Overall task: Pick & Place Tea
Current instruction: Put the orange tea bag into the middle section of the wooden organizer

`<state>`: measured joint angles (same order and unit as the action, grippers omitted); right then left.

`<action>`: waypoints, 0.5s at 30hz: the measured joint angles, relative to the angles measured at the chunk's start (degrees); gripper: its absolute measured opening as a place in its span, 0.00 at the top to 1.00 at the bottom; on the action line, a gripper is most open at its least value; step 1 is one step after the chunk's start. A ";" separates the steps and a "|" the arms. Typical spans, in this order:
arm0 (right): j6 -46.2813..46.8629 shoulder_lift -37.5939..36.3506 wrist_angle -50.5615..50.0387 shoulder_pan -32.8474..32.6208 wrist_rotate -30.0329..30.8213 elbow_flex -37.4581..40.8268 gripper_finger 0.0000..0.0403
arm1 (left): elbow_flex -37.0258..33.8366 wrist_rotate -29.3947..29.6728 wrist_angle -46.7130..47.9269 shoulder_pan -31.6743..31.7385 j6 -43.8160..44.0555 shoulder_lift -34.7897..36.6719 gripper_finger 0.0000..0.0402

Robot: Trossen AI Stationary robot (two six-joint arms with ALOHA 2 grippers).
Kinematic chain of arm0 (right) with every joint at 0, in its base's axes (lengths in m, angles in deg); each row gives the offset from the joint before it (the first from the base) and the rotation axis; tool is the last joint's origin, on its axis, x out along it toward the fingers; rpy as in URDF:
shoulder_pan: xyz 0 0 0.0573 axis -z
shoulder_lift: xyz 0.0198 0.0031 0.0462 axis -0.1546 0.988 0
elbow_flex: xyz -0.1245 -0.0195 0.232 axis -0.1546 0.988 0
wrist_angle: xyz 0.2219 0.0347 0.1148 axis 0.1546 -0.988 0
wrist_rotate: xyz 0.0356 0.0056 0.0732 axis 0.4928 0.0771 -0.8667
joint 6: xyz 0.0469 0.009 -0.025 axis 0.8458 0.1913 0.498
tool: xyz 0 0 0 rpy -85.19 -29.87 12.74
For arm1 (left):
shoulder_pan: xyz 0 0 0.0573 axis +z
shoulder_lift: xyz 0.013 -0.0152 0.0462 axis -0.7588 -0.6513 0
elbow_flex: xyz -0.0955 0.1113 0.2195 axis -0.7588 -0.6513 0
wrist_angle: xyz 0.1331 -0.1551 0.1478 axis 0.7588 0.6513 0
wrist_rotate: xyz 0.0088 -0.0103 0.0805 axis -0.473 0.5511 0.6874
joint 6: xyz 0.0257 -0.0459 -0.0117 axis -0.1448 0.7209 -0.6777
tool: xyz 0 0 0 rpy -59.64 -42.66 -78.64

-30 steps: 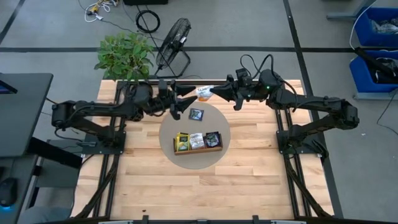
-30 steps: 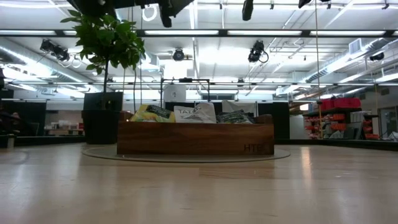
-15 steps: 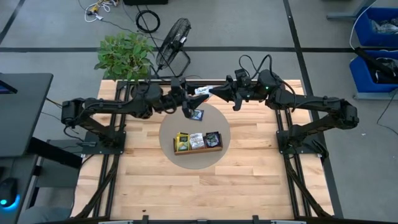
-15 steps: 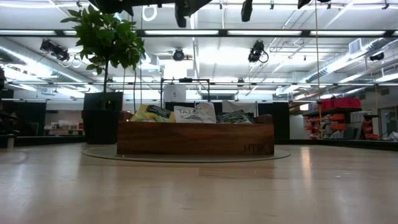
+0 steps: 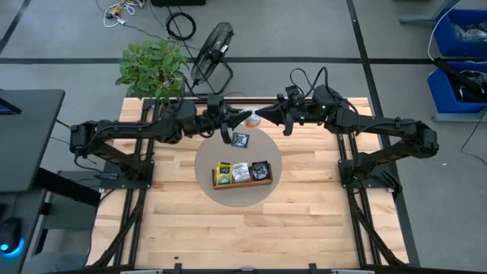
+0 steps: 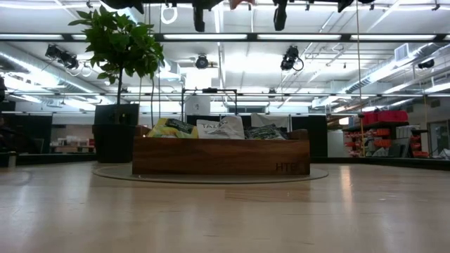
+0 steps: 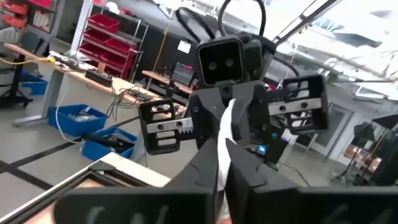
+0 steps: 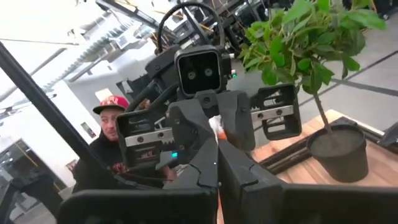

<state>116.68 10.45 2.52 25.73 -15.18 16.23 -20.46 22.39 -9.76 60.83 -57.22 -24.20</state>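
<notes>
Mid-air handover over the back of the counter (image 5: 190,228). Both arms are raised and meet nose to nose at about 12 o'clock of the round mat (image 5: 268,190), a white tea packet (image 5: 250,116) between them

Right end effector (image 5: 257,116) is clamped on the tea packet. Left end effector (image 5: 230,122) has its fingers narrow on the same packet's other end; in the left wrist view the white packet (image 7: 227,118) sits right in the line of its own closed fingers, and the right wrist view shows the same from the opposite side. Looks like both are gripping at once

Other tea: a dark blue packet (image 5: 240,139) lies loose on the mat just below the left end effector. The wooden tray (image 5: 242,183) sits at 6 o'clock on the mat with yellow, white and dark packets in its three compartments

Step, as I judge it: transfer from right to left. Next move calls for the right to let go cleanly, then the left carries the packet down to the matching compartment. Risk: tug or tear if either arm pulls before release
</notes>
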 joint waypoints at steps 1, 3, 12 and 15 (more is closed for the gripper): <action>-0.01 -0.02 -0.25 -0.01 -0.07 0.00 1.00 | 0.02 -0.01 0.38 0.00 -0.16 -0.02 0.97; -0.04 -0.02 -0.91 -0.04 -0.36 0.00 1.00 | -0.05 0.01 1.14 -0.02 -0.41 0.37 0.98; -0.49 -0.35 -4.18 1.61 -7.76 -0.02 0.92 | -0.11 -1.23 9.41 0.02 -3.40 2.63 0.99; -1.44 -2.15 -6.72 2.73 -10.60 -0.05 0.82 | -0.11 -0.59 15.94 0.01 -3.59 3.98 0.99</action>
<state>115.23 8.30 -4.20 28.46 -25.78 16.18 -20.58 21.79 6.18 60.84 -60.81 -20.22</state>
